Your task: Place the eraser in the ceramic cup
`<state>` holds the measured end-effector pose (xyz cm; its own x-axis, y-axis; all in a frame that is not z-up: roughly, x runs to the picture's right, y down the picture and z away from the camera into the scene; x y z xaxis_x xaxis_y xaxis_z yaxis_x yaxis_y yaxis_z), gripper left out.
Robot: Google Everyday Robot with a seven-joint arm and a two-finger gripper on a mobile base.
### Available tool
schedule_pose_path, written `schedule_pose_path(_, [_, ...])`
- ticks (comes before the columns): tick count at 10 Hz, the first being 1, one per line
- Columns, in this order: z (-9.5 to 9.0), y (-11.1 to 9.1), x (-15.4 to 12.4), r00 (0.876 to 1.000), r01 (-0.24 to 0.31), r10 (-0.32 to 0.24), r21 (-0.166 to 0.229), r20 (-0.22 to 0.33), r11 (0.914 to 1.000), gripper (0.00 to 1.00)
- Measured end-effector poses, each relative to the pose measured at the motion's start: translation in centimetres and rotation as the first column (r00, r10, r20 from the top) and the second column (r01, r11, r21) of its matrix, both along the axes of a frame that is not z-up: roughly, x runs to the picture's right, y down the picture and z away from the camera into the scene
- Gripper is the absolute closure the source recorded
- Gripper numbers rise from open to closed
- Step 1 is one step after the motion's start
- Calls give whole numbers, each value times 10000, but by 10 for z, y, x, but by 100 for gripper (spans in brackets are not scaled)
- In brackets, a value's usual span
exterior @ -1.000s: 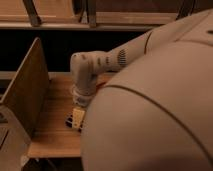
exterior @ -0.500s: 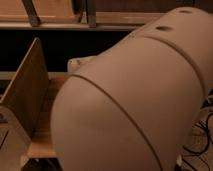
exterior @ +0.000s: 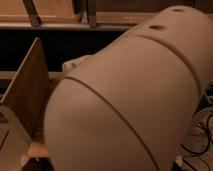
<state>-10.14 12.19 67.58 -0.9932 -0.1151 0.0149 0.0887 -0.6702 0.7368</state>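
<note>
My arm's big beige shell (exterior: 135, 100) fills most of the camera view. A pale bit of the wrist (exterior: 75, 64) peeks out above its upper left edge. The gripper is hidden behind the shell, down toward the wooden tabletop (exterior: 36, 148), and stands open. The eraser and the ceramic cup are both hidden behind the arm.
A slanted wooden side panel (exterior: 27, 95) rises at the left of the tabletop. A wooden rail with struts (exterior: 60, 19) runs across the top, with dark space below it. Cables (exterior: 200, 135) lie on the floor at the right.
The arm shell has swung closer and further across the camera. It now covers the wrist and gripper, which showed over the tabletop a second ago.
</note>
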Motion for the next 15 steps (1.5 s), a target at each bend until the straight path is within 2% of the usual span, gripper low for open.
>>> schedule_pose_path(5, [2, 1, 2, 10000, 69, -69, 14, -26, 10000, 20])
schedule_pose_path(8, [24, 23, -25, 9965, 568, -553, -225, 629, 9981, 20])
schedule_pose_path(11, [50, 46, -44, 9893, 1076, -1005, -637, 1058, 9922, 20])
schedule_pose_path(14, [79, 64, -44, 9897, 1195, -1087, -1188, 932, 9857, 20])
schedule_pose_path(15, [80, 65, -43, 9900, 1192, -1085, -1228, 903, 9853, 20])
